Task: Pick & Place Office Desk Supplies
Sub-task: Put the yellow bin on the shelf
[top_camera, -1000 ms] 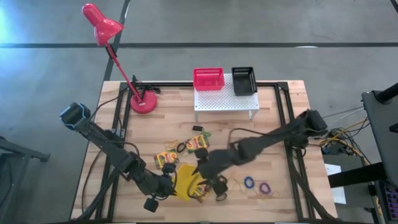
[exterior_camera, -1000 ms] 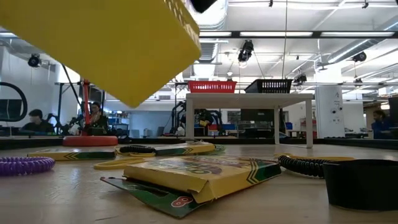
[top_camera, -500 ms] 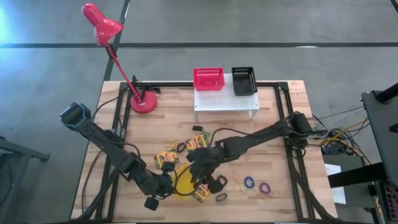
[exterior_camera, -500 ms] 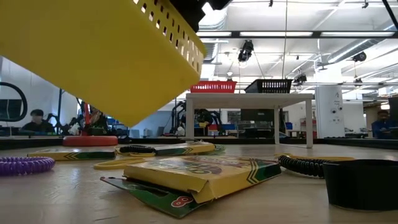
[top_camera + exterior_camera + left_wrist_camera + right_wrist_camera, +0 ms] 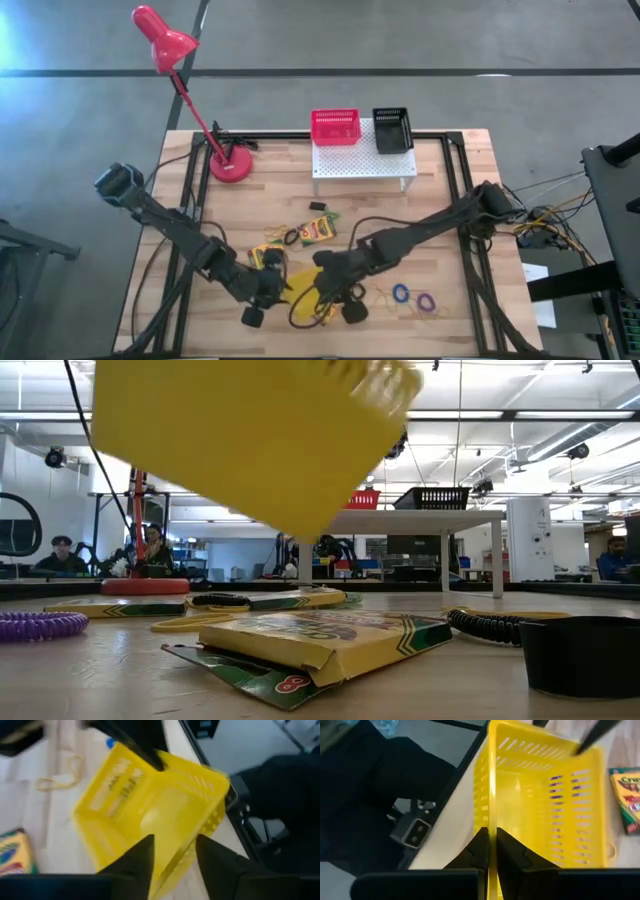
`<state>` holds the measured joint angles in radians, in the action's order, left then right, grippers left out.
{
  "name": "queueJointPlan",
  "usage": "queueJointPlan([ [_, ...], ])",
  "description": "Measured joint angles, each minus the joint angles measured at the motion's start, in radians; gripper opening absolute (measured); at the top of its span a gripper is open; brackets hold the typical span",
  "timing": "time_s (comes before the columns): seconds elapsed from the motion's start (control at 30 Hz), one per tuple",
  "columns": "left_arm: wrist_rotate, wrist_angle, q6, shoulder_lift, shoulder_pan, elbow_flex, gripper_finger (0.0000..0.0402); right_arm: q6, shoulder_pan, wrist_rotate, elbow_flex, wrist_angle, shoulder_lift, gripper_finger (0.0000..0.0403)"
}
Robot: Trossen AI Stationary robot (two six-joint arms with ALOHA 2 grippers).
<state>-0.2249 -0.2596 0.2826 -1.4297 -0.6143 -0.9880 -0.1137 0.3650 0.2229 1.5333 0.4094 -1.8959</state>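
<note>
high view, basket: yellow basket [image 5: 303, 283] at the near middle of the tabletop [image 5: 440, 215], between the two arms, tilted, long axis roughly diagonal.
high view, pincers: left pincer [image 5: 272, 287] just left of the basket, right pincer [image 5: 322, 294] at its right edge.
high view, surface: crayon boxes [image 5: 318, 229] and loops [image 5: 402, 293] scattered mid-tabletop; white shelf [image 5: 362, 158] at the far edge carries a red basket [image 5: 334, 126] and a black basket [image 5: 392, 130]; red lamp [image 5: 176, 60] at far left.
low view, basket: hangs clear of the tabletop, tipped, one corner lowest.
low view, surface: crayon box [image 5: 320, 642] flat in front, purple loop [image 5: 40, 625] at left, black band [image 5: 583, 652] at right.
low view, room: open workshop, ceiling strip lights, people seated at the far left.
left wrist view: left fingers [image 5: 136, 865] spread wide, straddling the basket's wall, no clamp visible; opening faces the camera, yellow loop [image 5: 60, 775] lies beyond.
right wrist view: right fingers [image 5: 479, 851] pinched tight on the basket's thin rim; basket runs lengthwise away from the camera, crayon box [image 5: 627, 795] beside it.
</note>
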Motion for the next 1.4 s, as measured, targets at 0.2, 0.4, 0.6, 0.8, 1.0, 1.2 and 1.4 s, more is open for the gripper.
queueJointPlan([
  [0.2,-0.028,-0.125,-0.019,0.11,0.01,-0.05,0.0218,-0.095,0.011,-0.051,0.0,0.153,0.078,0.0014],
  [0.4,-0.2,-0.159,0.053,0.193,-0.006,0.008,0.0219,-0.083,-0.003,-0.296,0.059,0.317,0.154,0.0013],
  [0.6,-0.309,-0.042,0.204,0.188,-0.008,0.154,0.0202,0.064,-0.113,-0.49,0.185,0.511,0.161,0.0013],
  [0.8,-0.307,0.275,0.255,0.172,-0.01,0.32,0.0185,0.208,-0.304,-0.487,0.21,0.557,0.159,0.0013],
  [1.0,-0.307,0.452,0.269,0.171,-0.01,0.404,0.0173,0.31,-0.446,-0.427,0.165,0.556,0.159,0.0013],
  [1.2,-0.307,0.462,0.268,0.171,-0.01,0.402,0.0169,0.363,-0.507,-0.423,0.115,0.552,0.158,0.0013],
  [1.4,-0.307,0.462,0.268,0.171,-0.011,0.399,0.0168,0.401,-0.519,-0.424,0.073,0.543,0.158,0.0013],
])
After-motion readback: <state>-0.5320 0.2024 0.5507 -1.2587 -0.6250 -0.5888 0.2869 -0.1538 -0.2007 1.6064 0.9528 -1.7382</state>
